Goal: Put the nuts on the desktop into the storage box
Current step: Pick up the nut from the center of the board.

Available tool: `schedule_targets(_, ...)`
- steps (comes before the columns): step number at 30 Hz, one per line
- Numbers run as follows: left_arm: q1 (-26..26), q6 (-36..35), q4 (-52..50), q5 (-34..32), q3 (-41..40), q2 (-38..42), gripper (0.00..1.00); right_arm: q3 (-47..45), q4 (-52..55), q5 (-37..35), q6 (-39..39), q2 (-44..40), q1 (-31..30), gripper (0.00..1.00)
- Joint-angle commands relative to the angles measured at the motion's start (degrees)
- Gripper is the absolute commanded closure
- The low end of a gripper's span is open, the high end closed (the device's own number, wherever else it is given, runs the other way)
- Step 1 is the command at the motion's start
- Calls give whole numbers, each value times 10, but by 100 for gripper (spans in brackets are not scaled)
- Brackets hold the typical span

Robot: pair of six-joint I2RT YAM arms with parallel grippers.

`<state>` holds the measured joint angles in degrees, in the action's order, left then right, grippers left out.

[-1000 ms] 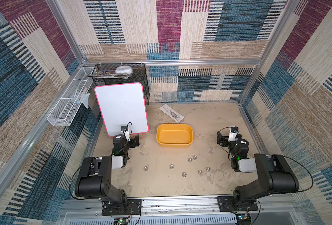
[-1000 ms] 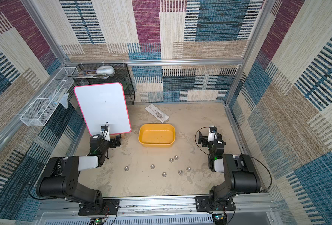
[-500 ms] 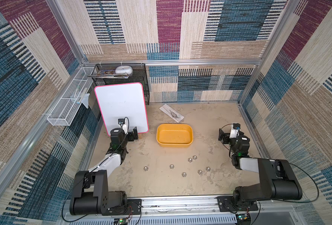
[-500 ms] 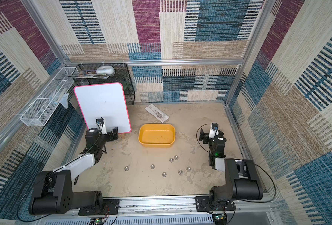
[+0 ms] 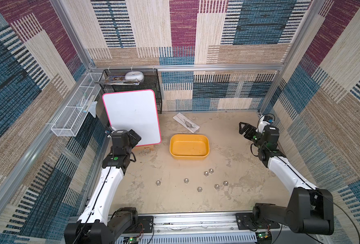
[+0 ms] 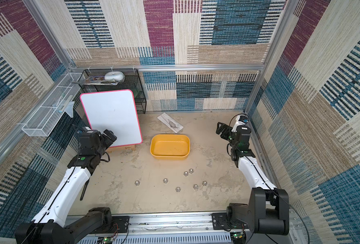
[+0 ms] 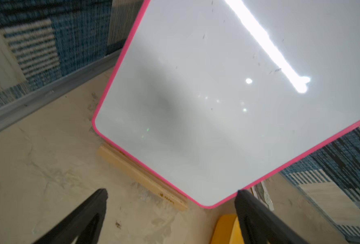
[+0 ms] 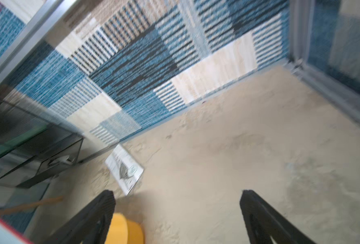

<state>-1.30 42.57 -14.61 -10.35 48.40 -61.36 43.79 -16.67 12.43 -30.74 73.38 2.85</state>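
Both arms have stretched forward and up out of their folded rest; nuts [image 5: 199, 189] and box [image 5: 189, 156] lie where they were.

- left gripper [image 5: 135, 136]: raised in front of the lower near corner of the whiteboard [image 5: 132, 116], pointing at it. In the left wrist view the jaws are spread wide with nothing between them. Beyond them the pink-edged board stands on a wooden strip [image 7: 141, 175], and a bit of the box shows by one finger.
- right gripper [image 5: 244, 130]: raised close to the right wall, about level with the box's far side and well apart from it. The right wrist view is blurred, but the jaws are spread wide and empty over bare desktop [image 8: 238, 137]. The leaflet [image 8: 125, 169] lies flat near the back wall.
- nuts: all seven on the desktop, outside the box, in a loose scatter on its near side between the arms. Two sit just beside each other, closest to the box. One lies alone toward the left arm. The other four form a ragged line further forward.
- box: upright, mid-desktop, touched by neither gripper.
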Motion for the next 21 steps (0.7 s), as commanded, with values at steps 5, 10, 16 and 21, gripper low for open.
schedule_targets(5, -174, 20, -27, 6, -89, 59, 2, -3, -27, 249, -47, 39, -19, 1)
schedule_targets(10, -279, -12, -13, 11, -158, 108, 0, 22, 75, 178, 22, 24, -105, 1)
schedule_targets(16, -405, -34, -35, -56, -162, 97, 0, 28, 212, 62, 87, 6, -216, 5)
schedule_targets(21, -447, -44, -64, -73, -135, 64, 0, 18, 323, -26, 101, -6, -286, 22)
